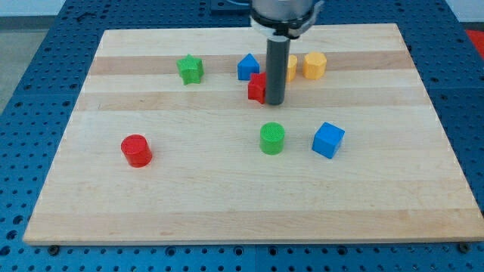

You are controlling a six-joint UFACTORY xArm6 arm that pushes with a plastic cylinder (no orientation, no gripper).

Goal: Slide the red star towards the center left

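Observation:
The red star [257, 88] lies on the wooden board [227, 204] in the upper middle, partly hidden behind the rod. My tip [275, 102] stands right against the star's right side, touching it or nearly so. The rod rises straight up from there to the arm at the view's top.
A blue block [247, 67] sits just above the red star. A yellow block [290, 68] is partly hidden behind the rod, and a yellow hexagon [314, 66] is to its right. A green star [190, 69], red cylinder [137, 150], green cylinder [272, 139] and blue cube [328, 140] lie around.

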